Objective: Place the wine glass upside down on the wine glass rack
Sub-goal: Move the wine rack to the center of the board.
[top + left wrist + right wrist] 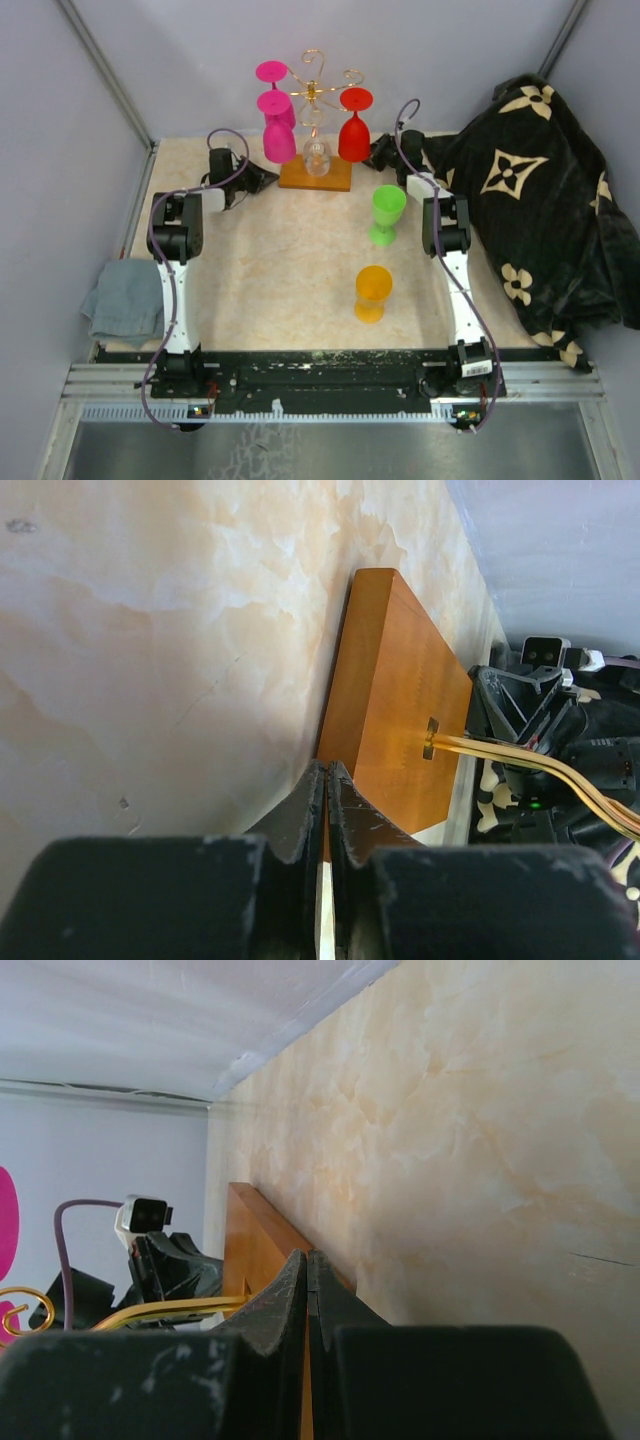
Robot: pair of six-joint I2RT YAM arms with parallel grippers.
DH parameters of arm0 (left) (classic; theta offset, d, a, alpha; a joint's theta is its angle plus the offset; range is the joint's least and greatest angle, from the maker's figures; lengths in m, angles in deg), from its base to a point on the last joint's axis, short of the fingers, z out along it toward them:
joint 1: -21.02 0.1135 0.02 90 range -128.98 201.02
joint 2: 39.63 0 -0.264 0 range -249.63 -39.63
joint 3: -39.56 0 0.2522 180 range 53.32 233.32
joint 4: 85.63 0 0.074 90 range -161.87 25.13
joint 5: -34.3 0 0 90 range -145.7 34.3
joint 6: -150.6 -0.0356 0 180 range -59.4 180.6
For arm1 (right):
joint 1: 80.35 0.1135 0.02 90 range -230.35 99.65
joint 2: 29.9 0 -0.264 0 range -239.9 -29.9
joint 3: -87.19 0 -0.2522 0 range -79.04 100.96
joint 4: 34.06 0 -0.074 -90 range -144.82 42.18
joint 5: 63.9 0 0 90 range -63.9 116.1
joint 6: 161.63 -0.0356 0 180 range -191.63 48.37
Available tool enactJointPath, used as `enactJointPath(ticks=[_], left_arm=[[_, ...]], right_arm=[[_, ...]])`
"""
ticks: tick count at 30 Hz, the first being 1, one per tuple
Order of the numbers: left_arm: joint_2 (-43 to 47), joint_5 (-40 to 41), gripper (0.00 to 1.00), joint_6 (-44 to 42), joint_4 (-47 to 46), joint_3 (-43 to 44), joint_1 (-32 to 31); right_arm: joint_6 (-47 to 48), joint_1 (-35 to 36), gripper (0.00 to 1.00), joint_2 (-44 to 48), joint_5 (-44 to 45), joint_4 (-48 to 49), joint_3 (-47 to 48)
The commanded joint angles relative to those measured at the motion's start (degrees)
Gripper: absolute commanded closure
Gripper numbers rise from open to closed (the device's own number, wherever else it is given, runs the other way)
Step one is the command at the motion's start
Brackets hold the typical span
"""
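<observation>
The wine glass rack is gold wire on an orange-brown wooden base at the back of the table. Two pink glasses, a red one and a clear one hang upside down on it. A green glass and an orange glass stand upright on the table. My left gripper is shut and empty at the base's left end. My right gripper is shut and empty at the base's right end. Both show shut in the wrist views, left and right.
A black blanket with beige flower marks is heaped along the right side. A grey cloth lies at the left edge. Walls close in the back and sides. The rack's gold post crosses the left wrist view.
</observation>
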Motion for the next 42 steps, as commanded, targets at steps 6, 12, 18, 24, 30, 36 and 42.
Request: enactJointPath(ticks=[6, 12, 18, 24, 30, 36, 42], left_arm=[[-2.65, -1.15, 0.92, -0.16, -0.1, 3.08, -1.14], [-2.74, -1.76, 0.92, -0.21, -0.14, 3.03, -1.84], [-2.48, -2.35, 0.92, -0.21, -0.19, 1.81, -2.32], [-1.68, -2.71, 0.95, -0.16, -0.34, 0.13, -2.87], [-0.45, -2.66, 0.95, -0.12, -0.87, -2.17, -3.15], [0.67, -2.51, 0.95, -0.06, -1.33, -3.52, -3.5], [2.05, -2.11, 0.95, 0.19, -1.84, -5.5, -3.6]], right_arm=[[1.11, -0.17, 0.99, -2.11, -0.38, 1.73, 4.94], [1.97, -0.06, 0.99, -1.77, -1.72, 0.75, 4.46], [2.47, -0.06, 0.99, -1.05, -3.38, 0.18, 3.32], [3.78, 0.2, 1.0, 0.38, -3.69, -0.37, 0.49], [4.46, 0.22, 1.0, 1.67, -4.24, -0.63, -1.71], [4.6, 0.3, 1.0, 2.61, -4.61, -0.21, -3.46], [4.75, 0.3, 1.0, 3.85, -5.04, 0.48, -5.86]])
